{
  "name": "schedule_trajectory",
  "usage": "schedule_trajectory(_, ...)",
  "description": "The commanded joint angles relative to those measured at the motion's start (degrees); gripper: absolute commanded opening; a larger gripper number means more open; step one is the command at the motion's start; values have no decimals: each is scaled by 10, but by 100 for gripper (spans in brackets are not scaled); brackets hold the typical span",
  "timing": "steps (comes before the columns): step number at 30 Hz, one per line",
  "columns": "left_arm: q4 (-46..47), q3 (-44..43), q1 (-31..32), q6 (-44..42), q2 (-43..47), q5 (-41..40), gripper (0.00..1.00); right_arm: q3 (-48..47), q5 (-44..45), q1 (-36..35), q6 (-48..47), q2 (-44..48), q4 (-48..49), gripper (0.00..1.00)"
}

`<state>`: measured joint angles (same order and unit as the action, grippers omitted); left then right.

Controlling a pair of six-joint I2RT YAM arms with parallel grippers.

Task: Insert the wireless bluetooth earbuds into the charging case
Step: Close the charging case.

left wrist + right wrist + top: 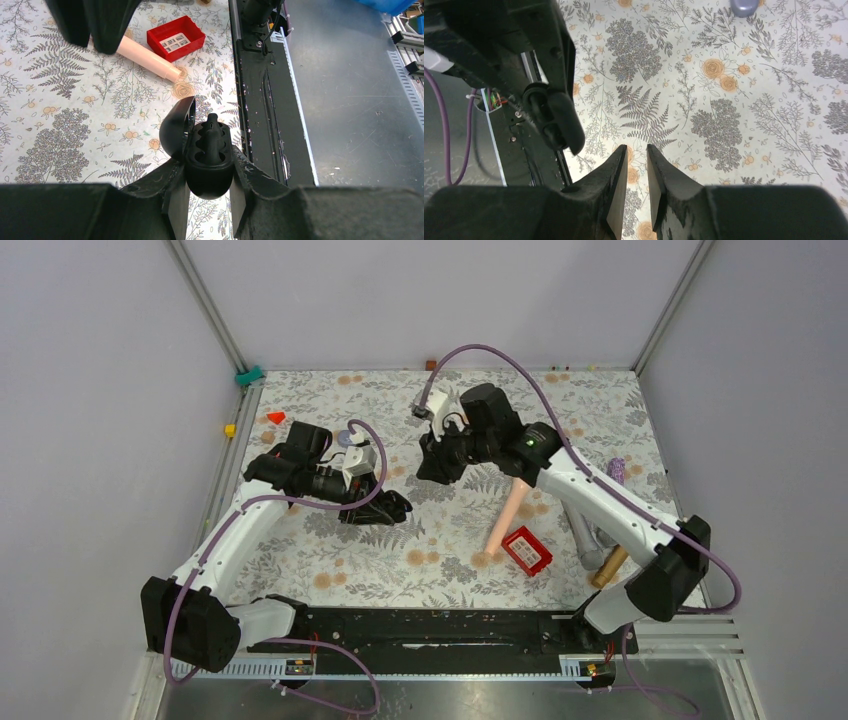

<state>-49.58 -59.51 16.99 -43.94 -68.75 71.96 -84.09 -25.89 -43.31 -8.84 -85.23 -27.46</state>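
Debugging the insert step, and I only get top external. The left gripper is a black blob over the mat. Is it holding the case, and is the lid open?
Observer: Yes. The left wrist view shows the left gripper shut on the charging case, with the lid hinged open to one side.
Operator: Buds in it?
Observer: What looks like one earbud sits in the wells. It is black on black, so I cannot make out a second.
Operator: Right gripper carrying anything?
Observer: No. The right wrist view shows the right gripper with a narrow gap between its fingers and nothing in it, only the floral mat below.
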Motion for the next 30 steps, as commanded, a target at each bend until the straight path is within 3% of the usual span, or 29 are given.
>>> schedule_trajectory(1, 15, -5, 3, -12, 12, 26, 9, -4, -6, 1, 41, -35, 22, 29)
schedule_trajectory(13, 16, -6, 3, -11, 17, 27, 8, -14, -70, 1, 66, -78, 18, 30)
schedule_trajectory(30, 16, -6, 2, -11, 16, 27, 8, -14, -153, -7, 56, -63, 12, 31)
